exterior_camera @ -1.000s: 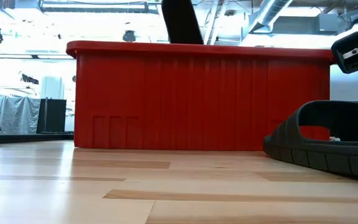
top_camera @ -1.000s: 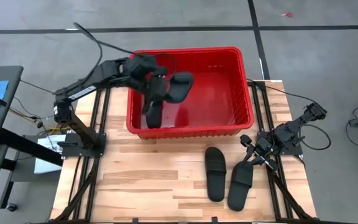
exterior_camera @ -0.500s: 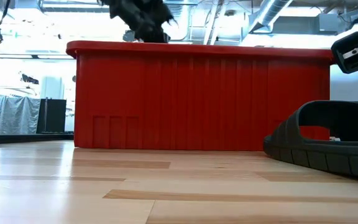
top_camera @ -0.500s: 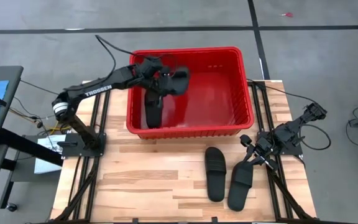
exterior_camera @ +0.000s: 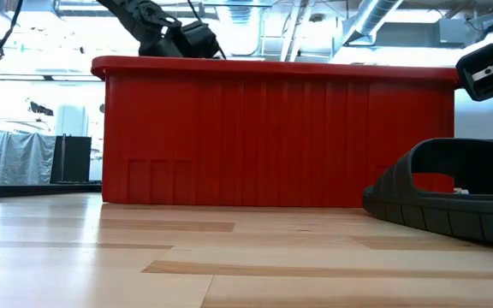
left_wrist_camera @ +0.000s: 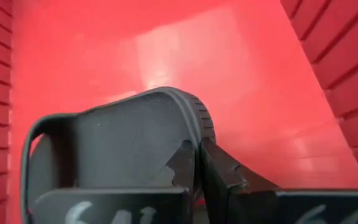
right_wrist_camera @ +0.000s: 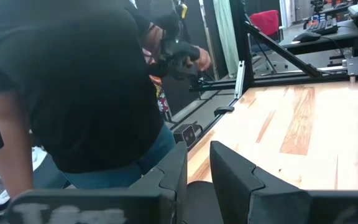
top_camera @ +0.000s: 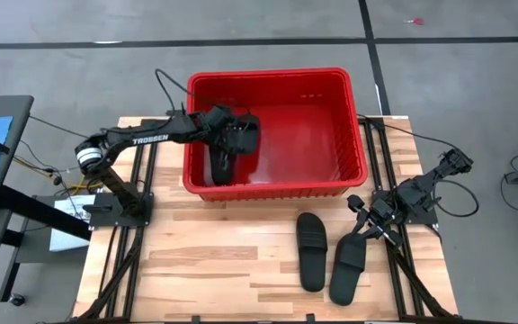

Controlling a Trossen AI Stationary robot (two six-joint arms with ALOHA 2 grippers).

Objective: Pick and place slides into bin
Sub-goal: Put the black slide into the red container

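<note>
- Red slatted plastic bin [top_camera: 349, 135] w/ thick rolled rim sits at far side of the pale wood-plank table [top_camera: 223, 261]; in low view its slatted wall [exterior_camera: 272, 137] fills most of the frame.
- My left gripper [top_camera: 234, 137] is down inside the bin, near its left wall, fingers [left_wrist_camera: 185, 165] pinched narrow on the edge of a matte black slip-on slide [left_wrist_camera: 123, 143]; red floor shows beyond it.
- High view: that held slide [top_camera: 246, 135] sits over the bin's left part, w/ a 2nd black slide [top_camera: 220, 164] lying on the floor just beside it, toward the near wall.
- 2 more black slides on the table in front of the bin, side by side: one [top_camera: 310, 251] to the left, other [top_camera: 349, 265] just to its right, slightly angled.
- My right gripper [top_camera: 360, 227] waits at the table's right edge, by the toe of the right-hand slide; fingers [right_wrist_camera: 229, 171] show a narrow gap, holding nothing.
- Right wrist view: person in dark top [right_wrist_camera: 67, 81] stands beyond the table.
</note>
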